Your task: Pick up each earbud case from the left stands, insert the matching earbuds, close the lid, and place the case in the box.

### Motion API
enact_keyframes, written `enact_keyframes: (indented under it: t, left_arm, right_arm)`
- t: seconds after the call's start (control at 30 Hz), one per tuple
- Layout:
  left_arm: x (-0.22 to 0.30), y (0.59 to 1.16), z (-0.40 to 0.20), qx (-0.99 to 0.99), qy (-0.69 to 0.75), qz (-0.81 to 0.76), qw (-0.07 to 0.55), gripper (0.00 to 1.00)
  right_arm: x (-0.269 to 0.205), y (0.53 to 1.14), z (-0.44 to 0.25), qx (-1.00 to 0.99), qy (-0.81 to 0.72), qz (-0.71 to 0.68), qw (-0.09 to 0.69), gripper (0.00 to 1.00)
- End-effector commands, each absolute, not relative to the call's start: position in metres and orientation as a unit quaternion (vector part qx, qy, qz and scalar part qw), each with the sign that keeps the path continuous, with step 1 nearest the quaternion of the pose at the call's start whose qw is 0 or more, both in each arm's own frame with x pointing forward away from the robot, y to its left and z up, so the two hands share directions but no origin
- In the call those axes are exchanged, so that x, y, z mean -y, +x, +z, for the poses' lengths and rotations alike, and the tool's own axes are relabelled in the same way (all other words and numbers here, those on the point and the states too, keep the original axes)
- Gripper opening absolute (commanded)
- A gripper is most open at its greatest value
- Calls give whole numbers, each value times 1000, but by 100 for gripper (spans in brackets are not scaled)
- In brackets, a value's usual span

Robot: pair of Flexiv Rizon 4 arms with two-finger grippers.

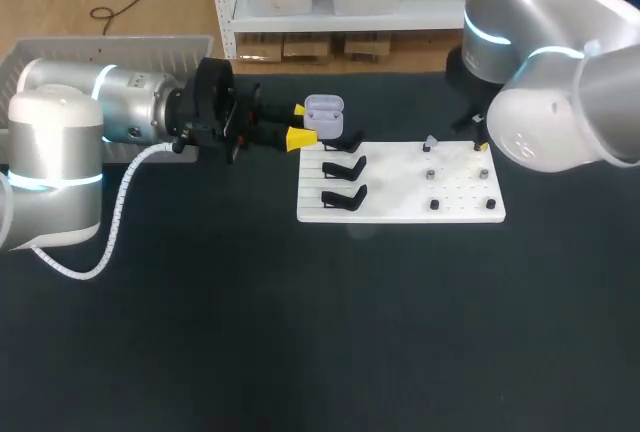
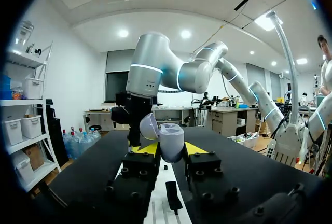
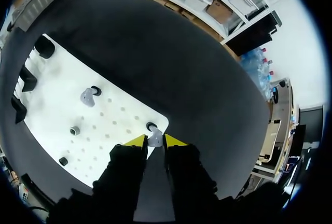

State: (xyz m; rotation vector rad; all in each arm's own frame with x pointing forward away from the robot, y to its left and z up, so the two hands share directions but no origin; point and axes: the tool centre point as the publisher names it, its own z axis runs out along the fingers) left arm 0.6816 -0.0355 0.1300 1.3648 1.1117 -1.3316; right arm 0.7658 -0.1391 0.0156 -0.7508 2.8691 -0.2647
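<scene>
Your left gripper [image 1: 299, 123] has its fingers closed on the earbud case [image 2: 171, 142], one on each side. It holds the case upright, lid swung open, just above the top one of the black stands [image 1: 345, 166]. Your right gripper [image 3: 154, 142] is pinched on a small earbud [image 3: 154, 138] at the far right corner of the white board [image 1: 400, 207], beside a black peg. The case is held above the board to that gripper's left, its mouth facing up, so I judge the earbud should come in from above. A second earbud [image 3: 87, 97] rests on the board between them. The dark table [image 1: 300, 332] gives room in front, and the box [image 1: 100, 49] sits behind your left arm.
</scene>
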Motion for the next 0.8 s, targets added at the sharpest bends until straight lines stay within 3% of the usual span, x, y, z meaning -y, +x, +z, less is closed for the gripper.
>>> enact_keyframes:
  t: [0.03, 0.33, 0.8]
  left_arm:
    - [35, 680, 130, -450, 551, -537, 453, 0]
    - [35, 680, 130, -450, 551, -537, 453, 0]
    - [35, 680, 130, -450, 551, -537, 453, 0]
  right_arm:
    - [141, 755, 34, -961, -234, -110, 103, 0]
    - [128, 738, 100, -973, -126, -135, 136, 0]
    - [71, 707, 144, -993, 22, -101, 59, 0]
